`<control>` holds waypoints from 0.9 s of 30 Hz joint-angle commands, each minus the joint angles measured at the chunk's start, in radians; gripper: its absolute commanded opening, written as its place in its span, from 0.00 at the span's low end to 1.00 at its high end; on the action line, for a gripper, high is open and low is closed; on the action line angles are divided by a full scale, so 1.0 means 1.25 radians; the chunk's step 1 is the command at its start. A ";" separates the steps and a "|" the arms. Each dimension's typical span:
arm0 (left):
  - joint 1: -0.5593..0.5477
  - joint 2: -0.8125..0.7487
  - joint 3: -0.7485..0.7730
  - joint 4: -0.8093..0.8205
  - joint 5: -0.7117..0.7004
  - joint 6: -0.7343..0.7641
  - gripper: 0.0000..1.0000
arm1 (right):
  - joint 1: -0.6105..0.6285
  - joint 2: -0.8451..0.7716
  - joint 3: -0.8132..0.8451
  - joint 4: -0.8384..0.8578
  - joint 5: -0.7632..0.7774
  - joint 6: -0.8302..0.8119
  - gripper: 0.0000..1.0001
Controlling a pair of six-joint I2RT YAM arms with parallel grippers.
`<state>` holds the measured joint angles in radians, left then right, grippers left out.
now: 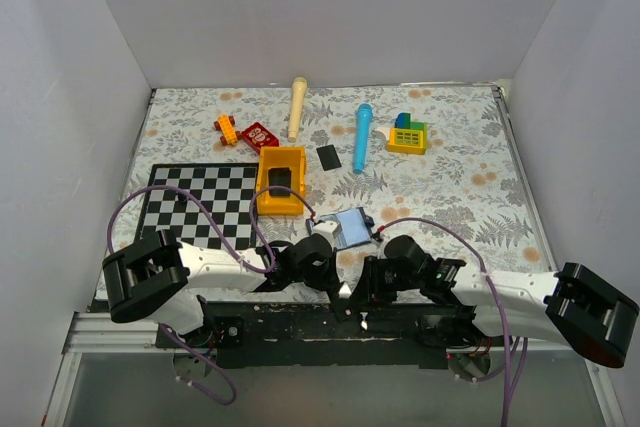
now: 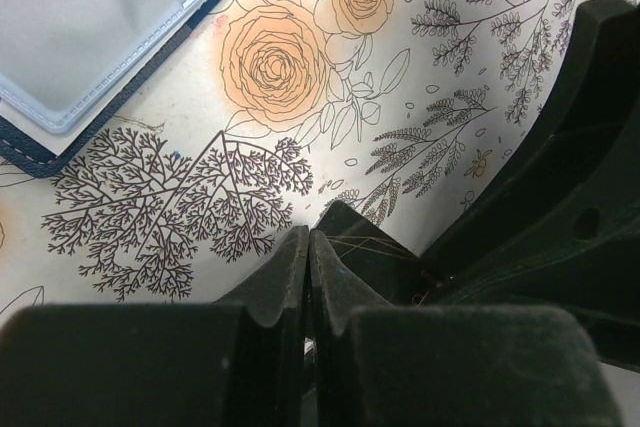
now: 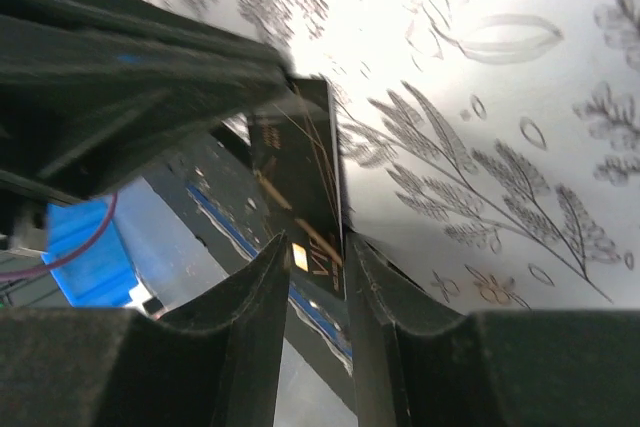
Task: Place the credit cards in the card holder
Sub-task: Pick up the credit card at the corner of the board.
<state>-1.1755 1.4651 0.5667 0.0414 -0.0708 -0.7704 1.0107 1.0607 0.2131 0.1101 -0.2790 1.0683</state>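
At the near edge of the worktop (image 1: 450,187), the left tool (image 2: 307,247) is pinched shut at the far corner of a black credit card (image 3: 305,167). The right tool (image 3: 316,244) stands partly apart with that card's lower end between its fingers (image 3: 375,277), and I cannot tell whether they press on it. The card holder (image 1: 352,227) lies open, light-blue inside up, just beyond the two tools, and the second credit card (image 1: 328,157) lies flat farther back beside a yellow open box (image 1: 281,180).
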 commanded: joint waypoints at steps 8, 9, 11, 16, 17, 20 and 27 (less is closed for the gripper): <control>-0.006 -0.015 -0.018 -0.055 -0.002 0.001 0.00 | 0.001 0.031 0.020 0.149 0.018 -0.002 0.36; -0.006 -0.015 -0.018 -0.054 -0.004 0.003 0.00 | 0.001 0.039 0.022 0.152 0.017 -0.002 0.36; -0.006 -0.015 -0.016 -0.054 -0.002 0.001 0.00 | 0.001 0.048 0.021 0.162 0.013 0.001 0.36; -0.006 -0.016 -0.020 -0.054 -0.002 -0.001 0.00 | 0.001 0.071 0.021 0.184 0.008 0.010 0.35; -0.006 -0.015 -0.020 -0.054 -0.002 -0.003 0.00 | 0.003 0.073 0.020 0.187 0.008 0.012 0.35; -0.006 -0.016 -0.020 -0.054 -0.004 -0.003 0.00 | 0.001 0.080 0.020 0.198 0.005 0.015 0.28; -0.006 -0.018 -0.023 -0.055 -0.008 -0.007 0.00 | 0.001 0.094 0.019 0.208 -0.001 0.020 0.01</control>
<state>-1.1755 1.4620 0.5644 0.0383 -0.0708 -0.7792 1.0103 1.1706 0.2134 0.3191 -0.2672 1.0885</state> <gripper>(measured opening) 0.009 0.059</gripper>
